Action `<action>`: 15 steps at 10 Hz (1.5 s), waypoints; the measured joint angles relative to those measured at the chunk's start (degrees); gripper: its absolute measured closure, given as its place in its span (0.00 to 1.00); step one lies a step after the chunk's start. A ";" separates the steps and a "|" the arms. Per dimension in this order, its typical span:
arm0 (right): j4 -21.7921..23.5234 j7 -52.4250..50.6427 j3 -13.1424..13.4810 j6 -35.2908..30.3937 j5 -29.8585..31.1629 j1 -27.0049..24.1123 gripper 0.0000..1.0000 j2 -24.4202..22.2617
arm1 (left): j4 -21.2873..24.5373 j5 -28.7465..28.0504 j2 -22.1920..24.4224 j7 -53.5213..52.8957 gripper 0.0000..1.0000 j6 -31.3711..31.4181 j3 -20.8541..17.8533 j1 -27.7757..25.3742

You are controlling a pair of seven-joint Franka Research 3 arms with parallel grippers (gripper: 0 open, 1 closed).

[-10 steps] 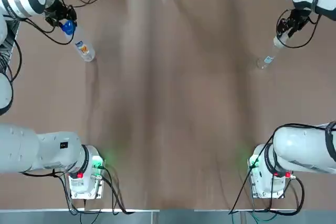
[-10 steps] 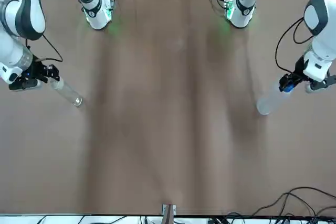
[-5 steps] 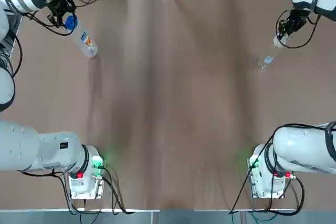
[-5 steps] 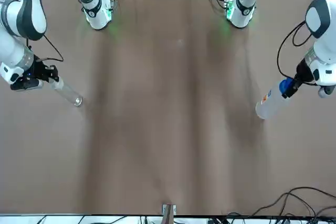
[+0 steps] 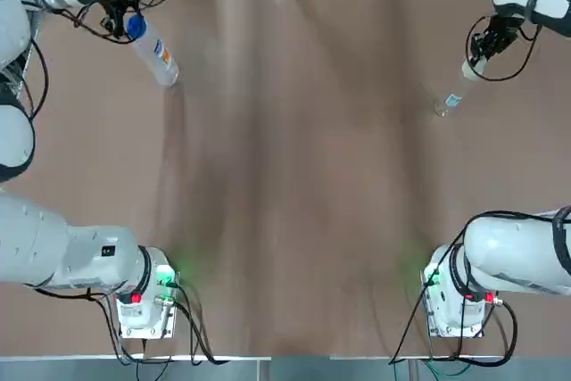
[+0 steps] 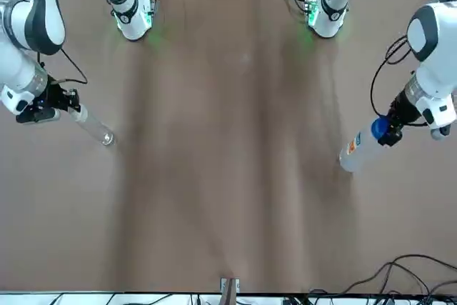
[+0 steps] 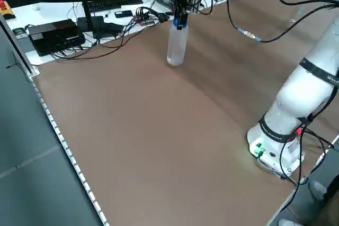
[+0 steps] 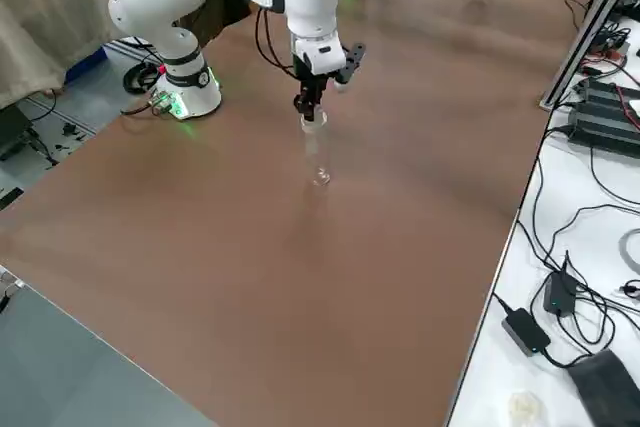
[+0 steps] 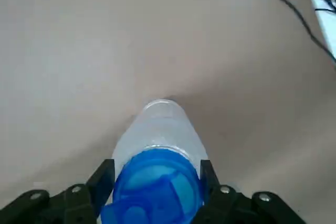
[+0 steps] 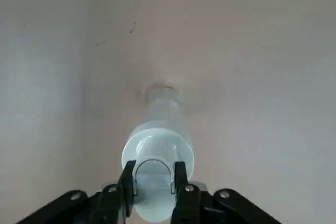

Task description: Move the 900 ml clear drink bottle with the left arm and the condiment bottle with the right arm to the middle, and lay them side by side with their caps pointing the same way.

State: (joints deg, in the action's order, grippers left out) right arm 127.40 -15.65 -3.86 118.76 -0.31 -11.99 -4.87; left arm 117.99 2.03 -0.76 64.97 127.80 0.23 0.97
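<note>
Brown wooden bench (image 5: 294,176). Large blue-capped clear plastic drink bottle (image 5: 159,55): near the bench's far left corner, hanging cap-up from the left gripper (image 5: 132,24), fingers clamped on its cap. Slim white-capped clear condiment bottle (image 5: 453,94): near the far right corner, cap-up, cap pinched by the right gripper (image 5: 474,58).

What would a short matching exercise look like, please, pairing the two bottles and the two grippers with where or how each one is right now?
Column one:
1. drink bottle
2. condiment bottle
3. left gripper
4. right gripper

Column two:
A. shut on the slim clear bottle
B. blue-capped, on the robot's left
C. shut on the blue-capped bottle
D. slim and clear, on the robot's right

Pairs: 1-B, 2-D, 3-C, 4-A.
</note>
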 joint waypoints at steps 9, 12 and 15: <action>-9.89 47.05 -0.79 -4.11 -0.19 22.29 0.67 -0.03 | -26.87 0.01 -22.63 45.98 0.34 -7.93 1.15 19.34; -18.40 67.17 -0.78 -5.33 -0.30 29.42 0.67 6.79 | -28.66 0.01 -23.54 47.55 0.34 -8.83 1.16 20.47; -29.80 84.04 -0.78 -5.62 -0.35 34.90 0.67 17.10 | -28.71 0.01 -23.63 47.55 0.19 -8.94 1.15 20.57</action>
State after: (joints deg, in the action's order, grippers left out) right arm 97.60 68.39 -4.65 113.15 -0.66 22.91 12.23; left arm 89.28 2.04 -24.39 112.52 118.85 1.37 21.55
